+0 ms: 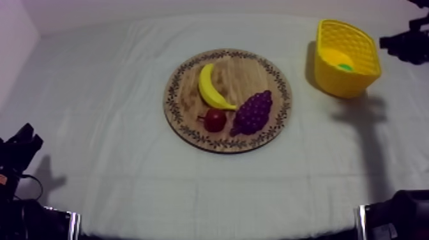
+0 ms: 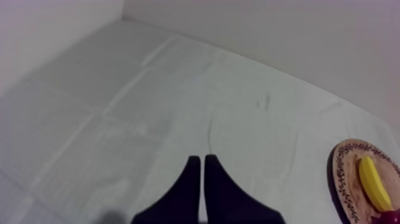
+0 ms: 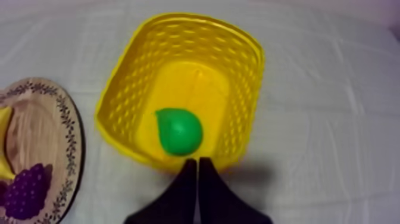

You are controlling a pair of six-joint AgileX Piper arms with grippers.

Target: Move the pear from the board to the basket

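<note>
Green pear [image 3: 178, 131] is lying in the yellow basket [image 3: 119, 101]; right gripper [image 3: 197, 159] and left gripper [image 2: 202, 158] are both hovering with fingers together.

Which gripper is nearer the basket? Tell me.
Right. The right gripper hangs just outside the rim of the basket; the left gripper sits over bare cloth, on the far side of the board from it.

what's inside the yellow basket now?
The green pear lies on the floor of the yellow basket; nothing else is visible inside. The floor beneath the pear is covered.
</note>
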